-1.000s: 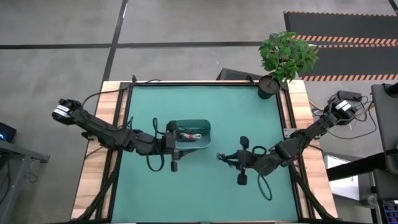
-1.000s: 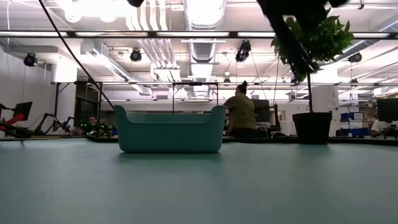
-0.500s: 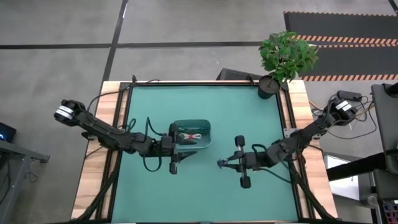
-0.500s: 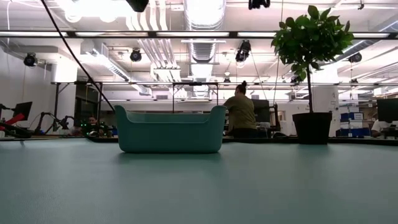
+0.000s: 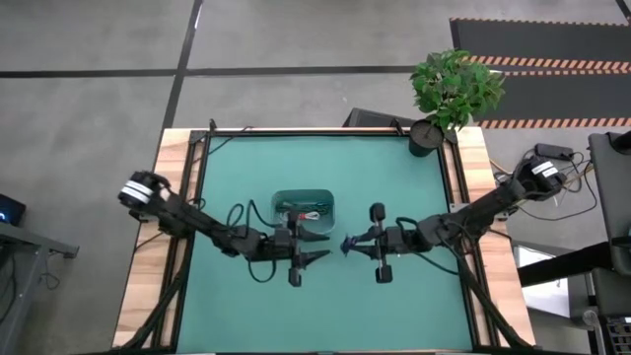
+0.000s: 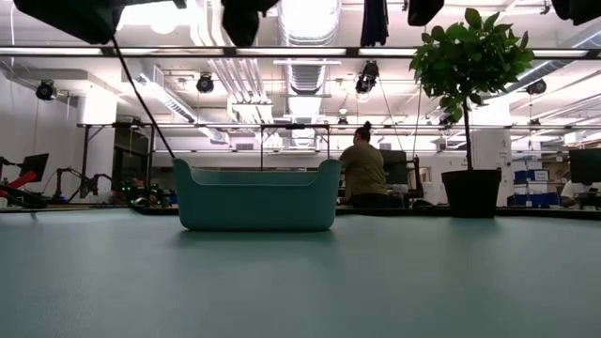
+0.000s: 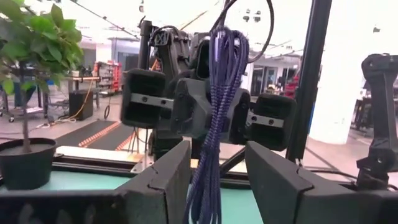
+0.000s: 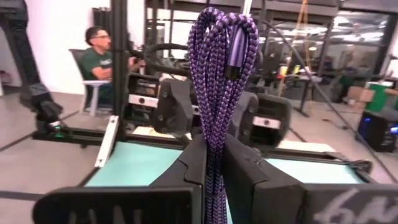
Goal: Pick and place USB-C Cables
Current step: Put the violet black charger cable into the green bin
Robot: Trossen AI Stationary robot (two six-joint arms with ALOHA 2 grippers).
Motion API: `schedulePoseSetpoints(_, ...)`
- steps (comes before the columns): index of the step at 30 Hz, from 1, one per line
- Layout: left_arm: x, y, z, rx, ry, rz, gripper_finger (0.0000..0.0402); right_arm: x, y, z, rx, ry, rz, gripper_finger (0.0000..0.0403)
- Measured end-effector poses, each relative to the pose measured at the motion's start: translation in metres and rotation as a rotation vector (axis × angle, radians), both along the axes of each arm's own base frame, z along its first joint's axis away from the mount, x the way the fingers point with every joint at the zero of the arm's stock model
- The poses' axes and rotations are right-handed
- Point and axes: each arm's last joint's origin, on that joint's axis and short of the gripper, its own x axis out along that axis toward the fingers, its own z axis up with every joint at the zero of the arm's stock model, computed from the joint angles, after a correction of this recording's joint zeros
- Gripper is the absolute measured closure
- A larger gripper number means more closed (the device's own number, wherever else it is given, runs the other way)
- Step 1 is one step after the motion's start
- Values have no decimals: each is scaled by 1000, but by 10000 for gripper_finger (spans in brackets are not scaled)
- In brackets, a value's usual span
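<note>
Holding a purple-blue cable (image 8: 217, 81) clenched at frame centre, the right gripper (image 5: 347, 244) presents it between the spread fingers of the left gripper (image 5: 317, 248). Handover pending; bin (image 5: 281, 199) above already contains cables.

One bin (image 5: 304, 207), one potted plant (image 5: 449, 94), two grippers

Around my desk (image 5: 394, 168), with its green mat and wooden edges, the floor (image 5: 89, 99) was grey concrete crossed by dark seams, and a black mat with striped edging (image 5: 537, 69) lay beyond one corner. A potted plant (image 5: 449, 94) stood at the desk's far corner. Across the room, bright lamps and pale ducts (image 6: 296, 66) ran along the ceiling, and a person (image 6: 362, 174) stood at distant workbenches. Another person (image 8: 99, 59) sat on a chair.
</note>
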Motion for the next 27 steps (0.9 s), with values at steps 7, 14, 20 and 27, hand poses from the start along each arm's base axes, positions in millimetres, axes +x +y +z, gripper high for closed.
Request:
schedulePoseSetpoints(7, 25, -9, -8, -16, 7, 4, 262, 1, -2, 1, 18, -12, 34, 380)
schedulePoseSetpoints(14, 44, -14, -6, -25, -13, 14, 263, 1, -1, 1, 33, -12, 46, 380)
schedulePoseSetpoints(20, 58, -18, -9, -22, -8, 16, 263, 1, 0, 1, 46, -9, 75, 380)
schedulePoseSetpoints(27, 59, -19, -8, -23, -9, 17, 311, 1, 0, 1, 46, -8, 79, 380)
